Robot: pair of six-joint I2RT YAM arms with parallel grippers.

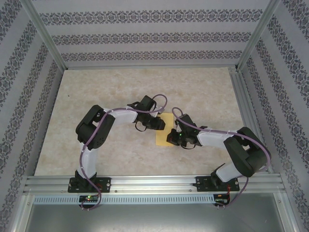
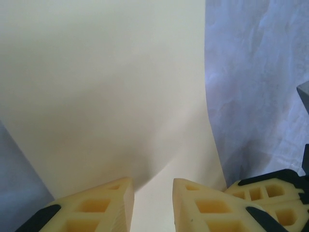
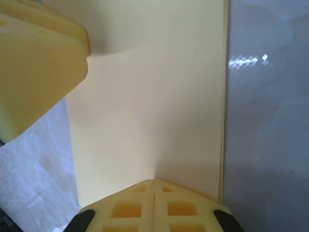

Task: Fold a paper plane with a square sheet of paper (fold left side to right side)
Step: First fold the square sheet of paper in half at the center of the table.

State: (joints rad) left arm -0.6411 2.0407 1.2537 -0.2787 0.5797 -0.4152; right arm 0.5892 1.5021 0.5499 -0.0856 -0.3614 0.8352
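Closest to the left wrist camera are the two yellow left fingers (image 2: pixel 104 210), tips a narrow gap apart: the left jaws stand slightly parted with nothing pinched between them. The tips are down at the near part of the sheet (image 2: pixel 111 96), which shows through the gap. It is pale yellow and smooth and runs away up the view, with bare counter (image 2: pixel 256 96) on its right. Just right of the left fingers sit the right fingers (image 2: pixel 265 193).

In the right wrist view the right fingers (image 3: pixel 125 210) meet tip to tip: the right jaws are closed, the joined tips at the sheet (image 3: pixel 145 106) close to its near edge. Whether paper is caught between them I cannot tell. One left finger (image 3: pixel 38 63) hangs over the sheet's left edge. Along the sheet's right side a second edge shows just beyond the first: two layers, one on the other, not quite flush.

From above, the sheet (image 1: pixel 164 128) lies flat near the middle of the counter (image 1: pixel 120 92), a rectangle longer than wide. The left arm (image 1: pixel 96 130) reaches it from the left, the right arm (image 1: pixel 241 150) from the right, and both sets of jaws are close together over it.
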